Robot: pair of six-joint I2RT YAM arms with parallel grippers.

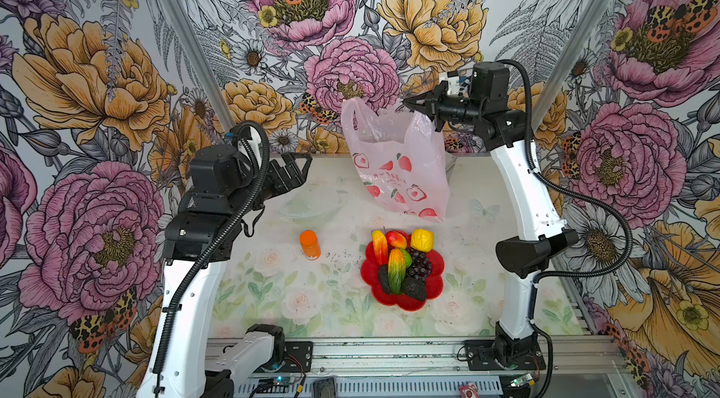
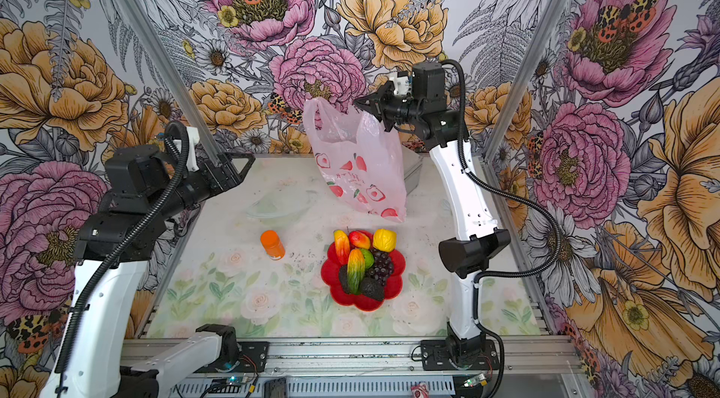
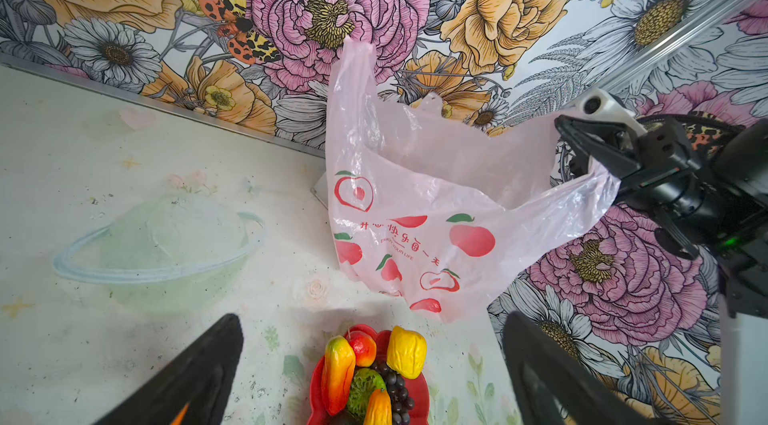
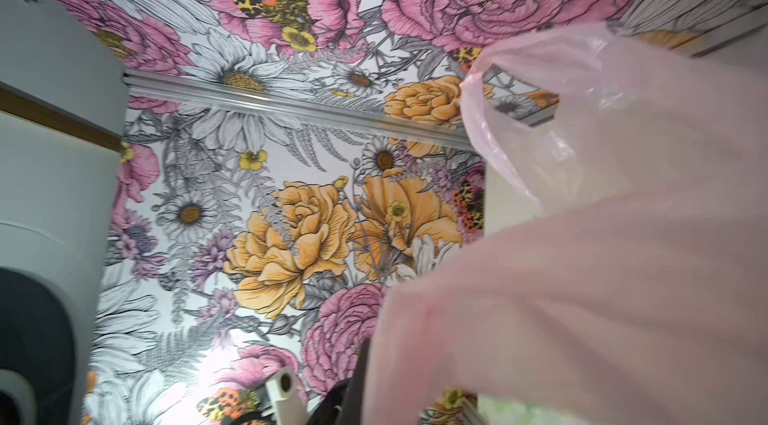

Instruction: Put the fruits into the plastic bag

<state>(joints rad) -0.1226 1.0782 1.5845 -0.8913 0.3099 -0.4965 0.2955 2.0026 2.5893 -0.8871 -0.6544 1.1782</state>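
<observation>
The right gripper (image 1: 410, 103) is clamping one handle of the plastic bag (image 1: 393, 166), hoisting its mouth open; the left gripper (image 1: 304, 168) is hovering wide open, fruits (image 1: 396, 265) waiting on the red plate (image 1: 436, 288).

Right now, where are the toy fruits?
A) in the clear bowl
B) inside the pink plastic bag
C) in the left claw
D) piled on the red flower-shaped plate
D: the toy fruits lie heaped on the red flower-shaped plate; the right claw holds up the pink plastic bag.

plastic bag (image 3: 436, 177): "ENJOY YOUR LIFE", red Chinese chars.
</observation>
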